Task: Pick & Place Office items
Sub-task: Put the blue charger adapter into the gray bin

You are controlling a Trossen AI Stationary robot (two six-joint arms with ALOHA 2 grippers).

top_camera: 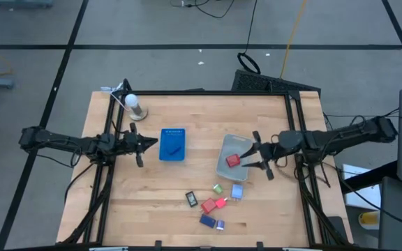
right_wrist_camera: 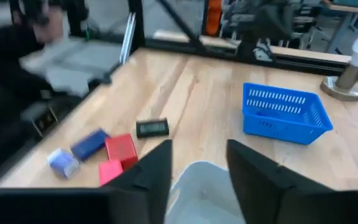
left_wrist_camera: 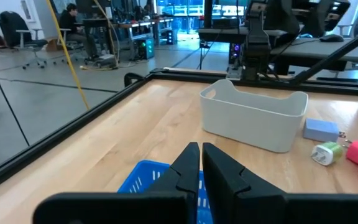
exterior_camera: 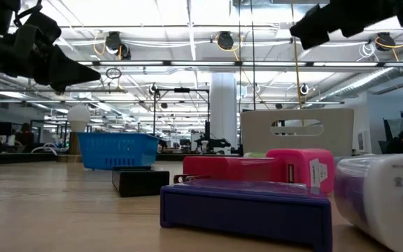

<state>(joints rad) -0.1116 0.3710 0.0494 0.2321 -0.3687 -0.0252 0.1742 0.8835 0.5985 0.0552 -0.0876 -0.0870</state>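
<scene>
Several tiny office items lie loose on the near middle of the table: green (top_camera: 217,188), pale blue (top_camera: 236,192), dark (top_camera: 192,199), red (top_camera: 209,205), blue (top_camera: 207,220). One red item (top_camera: 233,160) rests inside the grey bin (top_camera: 223,167). A dark blue piece (top_camera: 174,148) lies in the blue tray (top_camera: 172,132). My left gripper (top_camera: 142,144) is shut and hovers at the tray's left edge (left_wrist_camera: 142,180). My right gripper (top_camera: 258,157) is open above the bin's right side (right_wrist_camera: 197,183), touching nothing.
A white bulb-shaped object on a metal base (top_camera: 132,103) stands near the table's far left corner. Black frame rails run along the table's left and right sides. Bare wood lies between tray and bin and along the near left.
</scene>
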